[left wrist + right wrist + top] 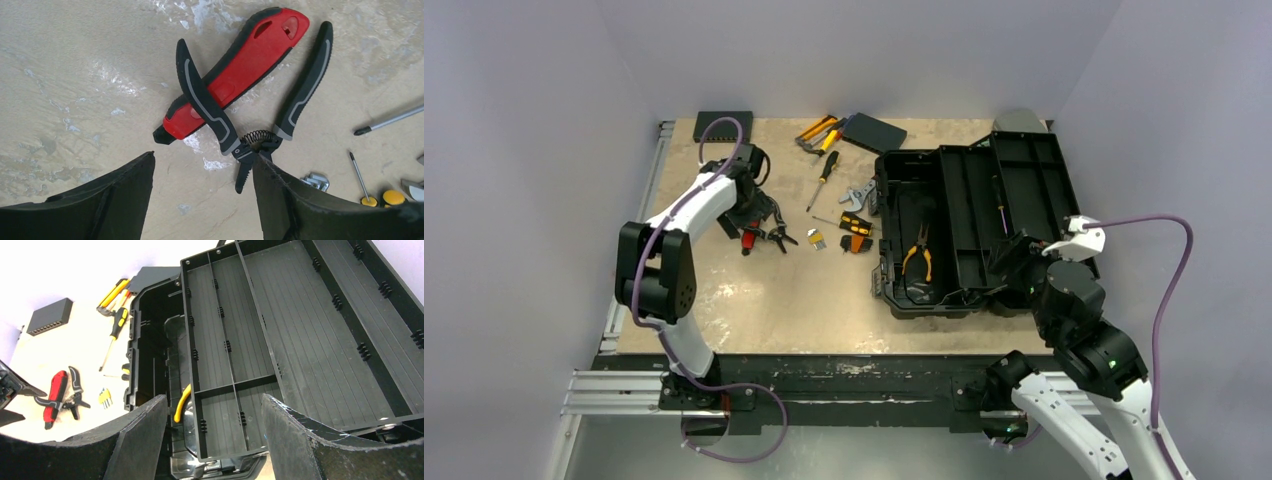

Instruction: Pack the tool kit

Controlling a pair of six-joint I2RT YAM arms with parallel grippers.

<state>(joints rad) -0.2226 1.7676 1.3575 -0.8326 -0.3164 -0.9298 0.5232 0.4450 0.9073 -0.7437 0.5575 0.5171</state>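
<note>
Toolbox [969, 225] lies open, centre-right of the top view. Its base is mostly in shadow, and only the yellow-handled pliers [917, 258] can be made out inside. Left gripper [202, 161] is spread wide and empty above the red-handled knife [235, 70], which is crossed by the black pliers [305, 85]. Right gripper [214, 405] is parted and empty, before the lid.

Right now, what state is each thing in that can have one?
Large black plastic toolbox, lid open.
Yellow-handled pliers, lying inside the toolbox.
Red-and-black folding tool, no blade out.
Black-handled spring pliers, handles spread, one across the red tool.
Left claw, open, empty.
Right claw, open, empty.
</note>
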